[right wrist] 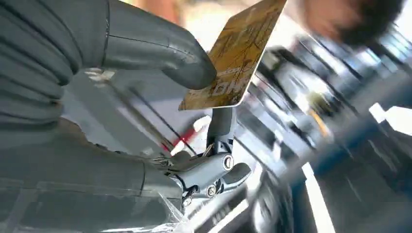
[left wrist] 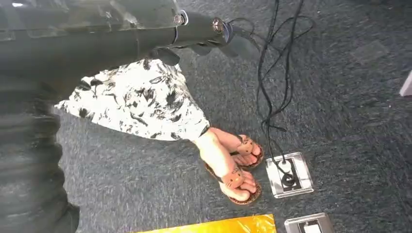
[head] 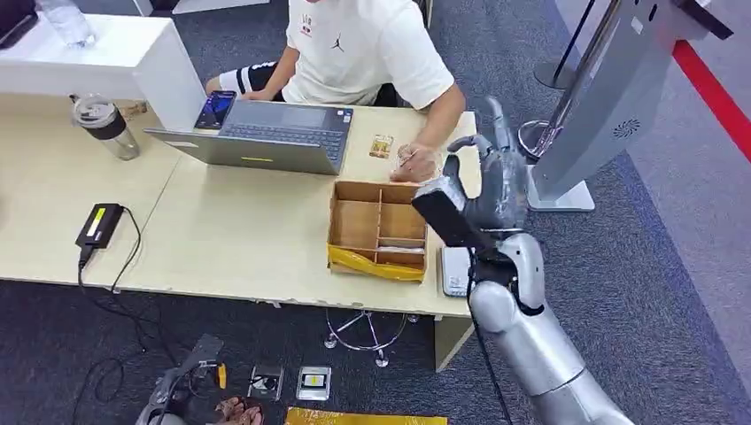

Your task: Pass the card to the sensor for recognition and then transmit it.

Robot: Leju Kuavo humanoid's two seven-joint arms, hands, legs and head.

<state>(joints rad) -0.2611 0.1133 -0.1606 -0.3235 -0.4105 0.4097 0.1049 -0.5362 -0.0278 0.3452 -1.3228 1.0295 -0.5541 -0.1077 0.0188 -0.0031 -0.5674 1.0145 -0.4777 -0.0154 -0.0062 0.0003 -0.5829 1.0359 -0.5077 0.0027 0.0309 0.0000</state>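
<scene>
The right hand (head: 490, 181) is raised over the far right corner of the table (head: 230, 230), its silver arm rising from below. In the right wrist view its thick grey thumb (right wrist: 160, 51) and a darker finger pinch the card (right wrist: 233, 53), a thin, flat, gold-brown rectangle with rounded corners and faint printed marks; the fingers grip its lower part and the rest stands clear above them. The background there is blurred.

Below the fingers lies the sensor, a small flat grey-white device on the table. Card and sensor are apart. Just left of the fingers a person's hand (head: 416, 164) rests on the table, with a second small gold card (head: 382, 146) lying flat beyond it. Below the fingers sits an open cardboard box (head: 378, 228) with dividers and a strip of yellow tape along its near edge. A grey laptop (head: 266, 135) lies farther left, a black adapter (head: 99, 224) well away.

The left hand (left wrist: 214, 34) hangs over grey carpet (left wrist: 350, 97), dark and partly blurred; whether its fingers are spread or curled I cannot tell. Near it are sandalled feet (left wrist: 233, 165) under a leaf-print fabric and a square metal floor socket (left wrist: 289, 174) with black cables.
</scene>
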